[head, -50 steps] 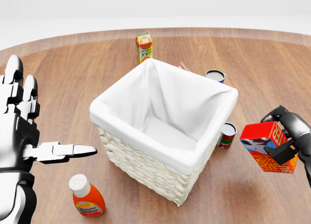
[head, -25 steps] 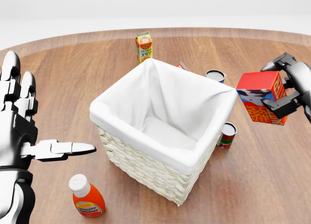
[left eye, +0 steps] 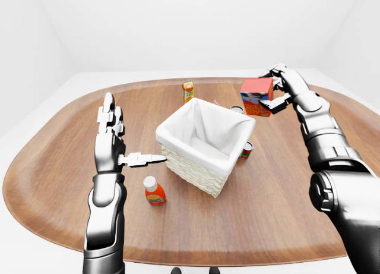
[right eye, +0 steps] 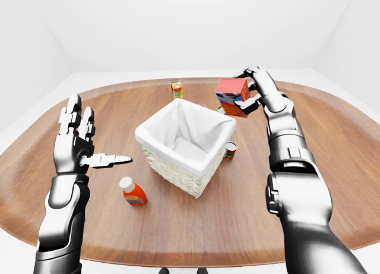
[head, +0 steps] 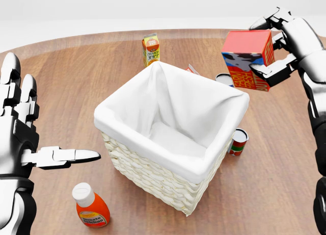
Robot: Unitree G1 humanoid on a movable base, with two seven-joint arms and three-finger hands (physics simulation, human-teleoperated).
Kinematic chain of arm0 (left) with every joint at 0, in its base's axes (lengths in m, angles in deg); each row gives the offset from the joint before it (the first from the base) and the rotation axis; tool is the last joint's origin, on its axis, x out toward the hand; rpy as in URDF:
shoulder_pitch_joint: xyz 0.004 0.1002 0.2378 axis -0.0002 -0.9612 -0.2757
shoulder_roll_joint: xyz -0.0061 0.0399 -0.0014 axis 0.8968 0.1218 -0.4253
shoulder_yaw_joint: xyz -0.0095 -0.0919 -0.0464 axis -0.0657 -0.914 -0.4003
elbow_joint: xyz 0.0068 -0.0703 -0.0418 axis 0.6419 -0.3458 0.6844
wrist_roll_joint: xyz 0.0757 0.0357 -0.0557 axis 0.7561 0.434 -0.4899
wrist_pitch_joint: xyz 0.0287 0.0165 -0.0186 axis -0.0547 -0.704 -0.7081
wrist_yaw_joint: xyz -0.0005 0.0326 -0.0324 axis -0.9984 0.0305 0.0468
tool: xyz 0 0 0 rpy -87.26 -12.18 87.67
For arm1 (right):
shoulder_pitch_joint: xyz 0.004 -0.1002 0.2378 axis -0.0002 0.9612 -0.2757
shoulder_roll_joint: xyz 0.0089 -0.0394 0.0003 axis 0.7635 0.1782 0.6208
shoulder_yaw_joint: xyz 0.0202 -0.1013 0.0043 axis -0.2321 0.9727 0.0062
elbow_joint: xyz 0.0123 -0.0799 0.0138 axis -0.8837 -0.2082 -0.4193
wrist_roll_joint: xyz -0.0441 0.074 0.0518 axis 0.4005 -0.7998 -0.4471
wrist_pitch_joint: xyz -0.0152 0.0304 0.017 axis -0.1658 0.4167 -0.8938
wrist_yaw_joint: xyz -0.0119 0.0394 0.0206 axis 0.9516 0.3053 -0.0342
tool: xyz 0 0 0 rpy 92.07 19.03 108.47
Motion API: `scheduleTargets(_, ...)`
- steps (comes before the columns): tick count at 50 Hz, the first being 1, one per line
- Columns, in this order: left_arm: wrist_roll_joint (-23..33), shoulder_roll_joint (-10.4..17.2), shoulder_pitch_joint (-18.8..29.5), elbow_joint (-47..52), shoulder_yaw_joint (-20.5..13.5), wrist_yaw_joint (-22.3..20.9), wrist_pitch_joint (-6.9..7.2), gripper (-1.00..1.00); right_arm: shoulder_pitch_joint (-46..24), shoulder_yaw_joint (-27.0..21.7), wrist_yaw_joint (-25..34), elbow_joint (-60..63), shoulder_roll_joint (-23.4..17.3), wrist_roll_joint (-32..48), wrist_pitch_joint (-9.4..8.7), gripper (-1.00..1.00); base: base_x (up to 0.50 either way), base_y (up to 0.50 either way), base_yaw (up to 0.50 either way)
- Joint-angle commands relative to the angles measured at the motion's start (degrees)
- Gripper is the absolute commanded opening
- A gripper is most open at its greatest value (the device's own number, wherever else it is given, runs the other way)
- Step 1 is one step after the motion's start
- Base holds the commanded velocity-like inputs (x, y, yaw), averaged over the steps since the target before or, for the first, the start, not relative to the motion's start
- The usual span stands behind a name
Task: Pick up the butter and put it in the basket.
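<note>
Right now the right hand (head: 277, 44) has its fingers closed round the butter, a red and orange box with a black and white cow picture (head: 248, 59), and holds it up in the air, tilted, just past the far right corner of the basket, a square white wicker one with a white cloth inside (head: 153, 171). The box is not over the middle of the basket. If the fingers let go here, it could hit the rim (head: 239, 100) and fall outside, down by the two small cans. One can with a dark top (head: 225, 79) stands on the far side of the basket, and a red and green can (head: 237, 141) stands on its right side. A falling box could knock either one over. The hold looks small too, with fingertips on the edges, so the box could slip or turn as the arm moves. The left hand (head: 20, 128) is wide open and empty, fingers up and thumb pointing at the basket, well apart from it. Near it stands an orange sauce bottle with a white cap (head: 90, 205). An orange juice carton (head: 151, 49) stands far off on the round brown wooden table (head: 285, 184). A small red thing behind the far rim is mostly hidden. The words on the box are too small to read, and how the fingers sit on its far side cannot be seen.
</note>
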Motion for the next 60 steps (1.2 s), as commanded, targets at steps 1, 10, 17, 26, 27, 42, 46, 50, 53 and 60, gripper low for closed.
scheduleTargets(1, 0.0, 0.1, 0.0, -0.1, -0.1, 0.0, 0.00, 1.00, -1.9, -2.2, -0.6, 4.0, 3.3, -4.1, 0.00, -1.00, 0.00, 0.00, 0.00)
scheduleTargets(10, -0.1, 0.3, 0.7, -0.2, -0.2, 0.0, 0.00, 1.00, -2.6, -1.4, -1.6, 1.7, 6.9, -6.1, 0.00, -1.00, 0.00, 0.00, 0.00)
scheduleTargets(17, -0.1, 0.3, 0.6, -0.3, -0.3, 0.0, 0.00, 1.00, -3.3, -1.0, -2.0, 0.5, 8.7, -7.3, 0.00, -1.00, 0.00, 0.00, 0.00)
scheduleTargets(26, -0.2, 0.2, 0.1, -0.3, -0.3, 0.0, 0.00, 1.00, -3.5, -0.2, -3.2, -0.8, 11.2, -7.7, 0.00, -1.00, 0.00, 0.00, 0.00)
scheduleTargets(27, -0.2, 0.2, 0.1, -0.2, -0.4, 0.0, 0.00, 1.00, -3.4, -0.2, -3.2, -0.9, 11.5, -7.7, 0.00, -1.00, 0.00, 0.00, 0.00)
scheduleTargets(42, -0.3, 0.1, 0.0, 0.0, -0.3, 0.0, 0.00, 1.00, -3.9, 0.2, -4.1, -4.3, 14.4, -7.5, 0.00, -1.00, 0.00, 0.00, 0.00)
scheduleTargets(46, -0.3, 0.0, -0.4, 0.2, -0.3, 0.0, 0.00, 1.00, -3.6, 0.2, -4.7, -5.1, 15.5, -8.0, 0.00, -1.00, 0.00, 0.00, 0.00)
scheduleTargets(50, -0.3, -0.1, -0.5, 0.0, -0.3, 0.1, 0.00, 1.00, -3.5, 0.0, -5.1, -5.4, 16.9, -9.1, 0.00, -1.00, 0.00, 0.00, 0.00)
scheduleTargets(53, -0.2, -0.2, -0.7, -0.1, -0.1, 0.1, 0.00, 1.00, -3.6, 0.1, -5.7, -5.8, 17.5, -9.6, 0.00, -1.00, 0.00, 0.00, 0.00)
scheduleTargets(60, -0.3, -0.1, -0.3, -0.6, -0.2, 0.1, 0.00, 1.00, -4.0, 0.3, -7.1, -7.0, 19.2, -10.2, 0.00, -1.00, 0.00, 0.00, 0.00)
